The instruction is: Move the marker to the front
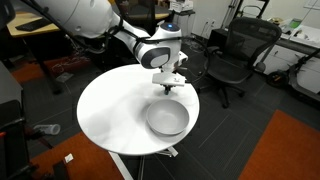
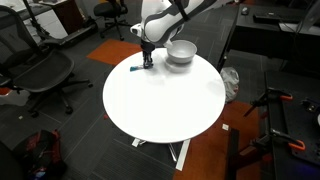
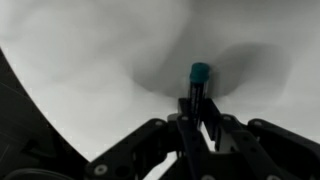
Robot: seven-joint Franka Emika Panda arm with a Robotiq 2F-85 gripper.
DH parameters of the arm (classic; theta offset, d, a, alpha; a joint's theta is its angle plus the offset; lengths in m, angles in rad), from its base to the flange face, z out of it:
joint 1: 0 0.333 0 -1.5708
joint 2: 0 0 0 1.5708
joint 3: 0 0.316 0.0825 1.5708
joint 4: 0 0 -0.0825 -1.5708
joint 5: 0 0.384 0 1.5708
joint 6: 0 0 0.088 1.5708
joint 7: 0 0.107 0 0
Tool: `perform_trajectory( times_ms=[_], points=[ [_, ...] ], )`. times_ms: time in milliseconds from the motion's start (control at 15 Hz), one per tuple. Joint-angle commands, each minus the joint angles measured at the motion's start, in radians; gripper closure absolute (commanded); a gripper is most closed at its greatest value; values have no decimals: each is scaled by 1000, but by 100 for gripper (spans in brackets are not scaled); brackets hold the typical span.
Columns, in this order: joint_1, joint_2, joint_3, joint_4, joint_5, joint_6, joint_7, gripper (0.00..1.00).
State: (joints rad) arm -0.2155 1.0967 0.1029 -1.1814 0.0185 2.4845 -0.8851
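The marker is a thin dark stick with a blue-green cap. It sits between my gripper's fingers in the wrist view, with the cap sticking out past the fingertips over the white table. The gripper is shut on the marker. In an exterior view the gripper is down at the table's far left part, and a blue-green tip shows beside it at the table surface. In an exterior view the marker's blue-green tip shows below the gripper. The grey bowl is close by and also shows in an exterior view.
The round white table stands on a pedestal. Black office chairs surround it, with one at the left in an exterior view. A desk edge lies beyond the bowl. The floor is dark carpet with orange patches.
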Motion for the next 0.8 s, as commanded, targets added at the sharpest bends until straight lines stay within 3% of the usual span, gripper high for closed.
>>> perform_trajectory(
  times_ms=[0, 733],
  points=[
    [14, -106, -16, -109, -37, -11, 26, 95],
    [-15, -385, -2, -571, -19, 61, 60, 95]
  ],
)
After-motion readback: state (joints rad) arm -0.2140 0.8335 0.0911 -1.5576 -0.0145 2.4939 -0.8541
